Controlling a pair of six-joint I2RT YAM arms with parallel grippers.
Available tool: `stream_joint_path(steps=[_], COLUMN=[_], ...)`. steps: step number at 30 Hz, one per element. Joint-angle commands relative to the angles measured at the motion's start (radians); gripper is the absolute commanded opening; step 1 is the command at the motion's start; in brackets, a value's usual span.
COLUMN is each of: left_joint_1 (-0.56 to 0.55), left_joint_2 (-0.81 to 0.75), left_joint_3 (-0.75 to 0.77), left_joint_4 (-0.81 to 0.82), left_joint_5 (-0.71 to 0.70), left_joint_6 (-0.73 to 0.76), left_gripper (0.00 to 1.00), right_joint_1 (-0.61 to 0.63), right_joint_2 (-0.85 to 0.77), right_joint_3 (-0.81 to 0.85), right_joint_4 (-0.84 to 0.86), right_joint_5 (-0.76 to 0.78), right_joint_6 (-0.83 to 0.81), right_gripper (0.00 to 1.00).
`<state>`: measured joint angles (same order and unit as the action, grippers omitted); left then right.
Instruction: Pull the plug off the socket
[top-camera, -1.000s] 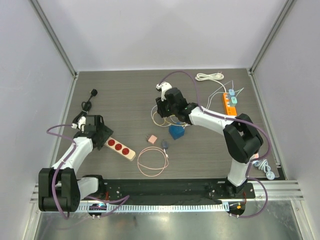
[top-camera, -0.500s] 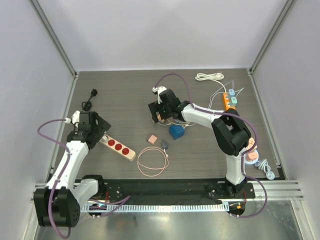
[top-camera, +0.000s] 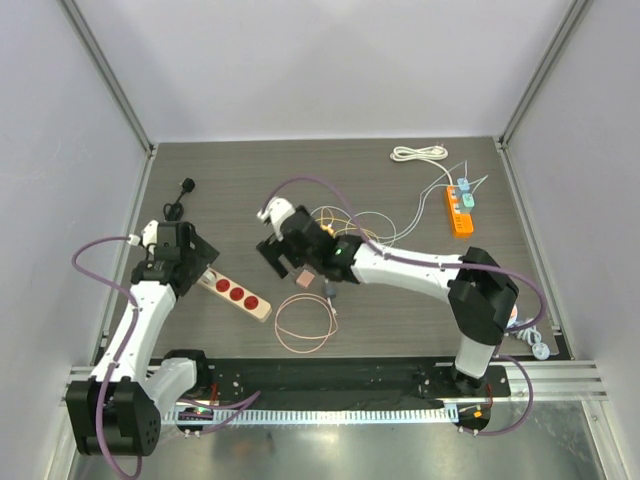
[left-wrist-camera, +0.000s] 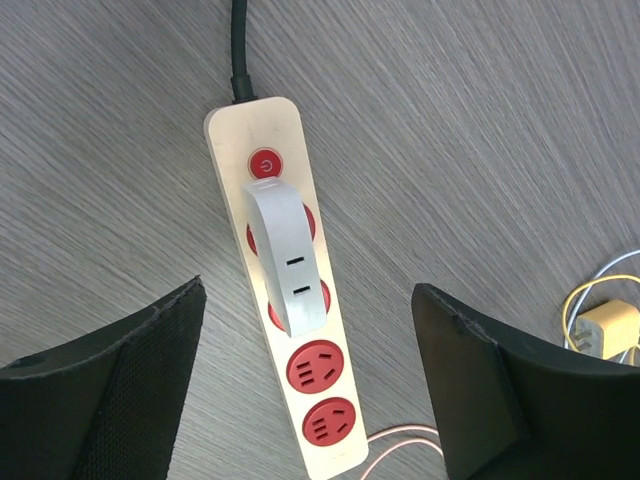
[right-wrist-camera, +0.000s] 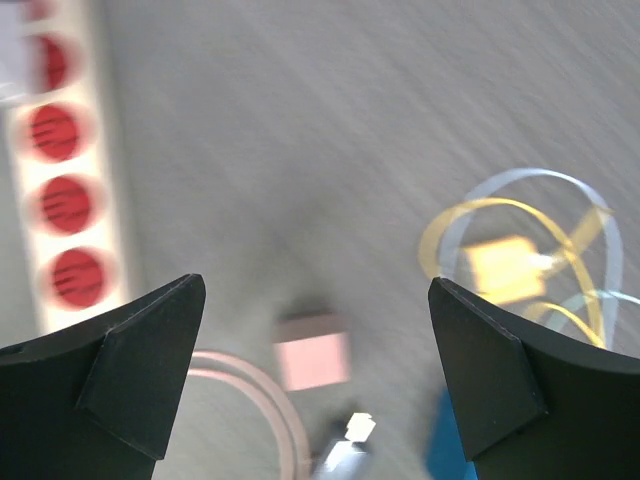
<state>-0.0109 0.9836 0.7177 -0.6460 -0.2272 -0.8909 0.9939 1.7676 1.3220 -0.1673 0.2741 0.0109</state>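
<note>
A cream power strip (left-wrist-camera: 283, 300) with red sockets lies on the left of the table, and a white plug (left-wrist-camera: 288, 250) sits in its upper sockets. My left gripper (left-wrist-camera: 308, 300) hovers above the strip, open, one finger on each side, touching nothing. In the top view the left gripper (top-camera: 192, 262) covers the strip's (top-camera: 240, 295) plug end. My right gripper (top-camera: 283, 258) is open and empty just right of the strip. The blurred right wrist view shows the right gripper (right-wrist-camera: 315, 300) with the strip (right-wrist-camera: 65, 170) at its left edge.
A pink square charger (top-camera: 303, 277) with a coiled pink cable (top-camera: 305, 322) and a grey plug (top-camera: 329, 290) lies below the right gripper. A yellow charger (right-wrist-camera: 505, 262) lies in loose wires. An orange strip (top-camera: 459, 208) and a white cable (top-camera: 418, 153) sit back right, a black plug (top-camera: 180, 200) back left.
The right arm has swung left from the table's middle toward the cream strip, and its gripper has opened. The left gripper has drawn back slightly from the strip.
</note>
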Motion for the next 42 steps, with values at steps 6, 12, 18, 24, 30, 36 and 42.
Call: stream_joint_path(steps=[6, 12, 18, 24, 30, 36, 42], left_joint_1=[0.008, 0.006, 0.008, 0.008, 0.008, 0.008, 0.008], left_joint_2=[0.013, 0.046, 0.09, 0.081, 0.053, 0.046, 0.041], left_joint_3=[-0.038, -0.055, -0.061, -0.066, -0.077, -0.089, -0.073], left_joint_4=[0.062, 0.089, 0.12, 0.129, 0.112, 0.128, 0.105], left_joint_5=[0.002, -0.003, 0.008, 0.003, -0.011, 0.012, 0.043], left_joint_6=[-0.026, -0.023, -0.005, 0.012, 0.026, 0.044, 0.047], left_gripper=[0.77, 0.73, 0.58, 0.41, 0.29, 0.2, 0.0], right_joint_1=[0.225, 0.246, 0.255, 0.262, 0.264, 0.265, 0.27], right_joint_2=[0.052, 0.093, 0.164, 0.213, 0.257, 0.28, 0.277], right_joint_3=[-0.099, -0.106, -0.072, -0.055, -0.015, 0.011, 0.02], right_joint_4=[0.258, 0.299, 0.298, 0.298, 0.275, 0.259, 0.178], right_joint_5=[0.042, -0.013, -0.055, -0.055, -0.07, -0.059, -0.046], right_joint_6=[-0.092, -0.103, -0.092, -0.098, -0.086, -0.072, -0.054], right_gripper=[1.0, 1.0, 1.0, 1.0, 1.0, 0.99, 0.93])
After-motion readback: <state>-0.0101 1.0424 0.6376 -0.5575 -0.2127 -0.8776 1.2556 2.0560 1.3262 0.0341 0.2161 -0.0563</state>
